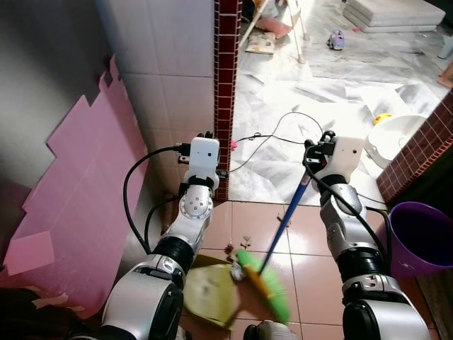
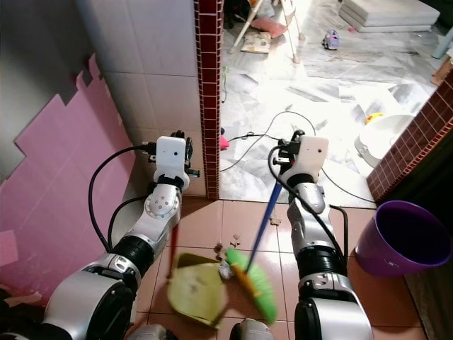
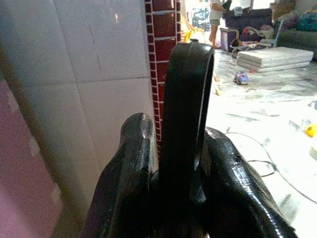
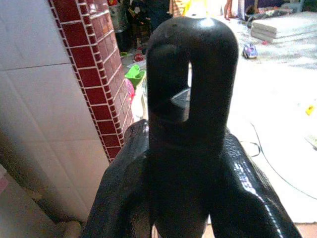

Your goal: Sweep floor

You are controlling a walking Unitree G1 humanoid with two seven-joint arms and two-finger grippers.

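A broom with a blue handle (image 1: pixel 287 216) and green bristles (image 1: pixel 265 283) slants down to the pink floor tiles in front of me. My right gripper (image 1: pixel 317 152) is shut on the top of that handle; its black looped end (image 4: pixel 188 64) stands between the fingers. A yellow-green dustpan (image 1: pixel 209 294) rests on the floor just left of the bristles, not quite touching them. Its thin reddish handle (image 2: pixel 172 244) rises to my left gripper (image 1: pixel 205 136), which is shut on the handle's black loop (image 3: pixel 185 99). Small bits of debris (image 1: pixel 230 249) lie beside the dustpan's mouth.
A pink board (image 1: pixel 71 198) leans on the tiled wall at left. A red-brick pillar (image 1: pixel 226 85) stands ahead. A purple bucket (image 1: pixel 421 237) is at right, near a low brick wall. Black cables (image 1: pixel 283 138) and a white basin (image 1: pixel 396 138) lie on the marble floor beyond.
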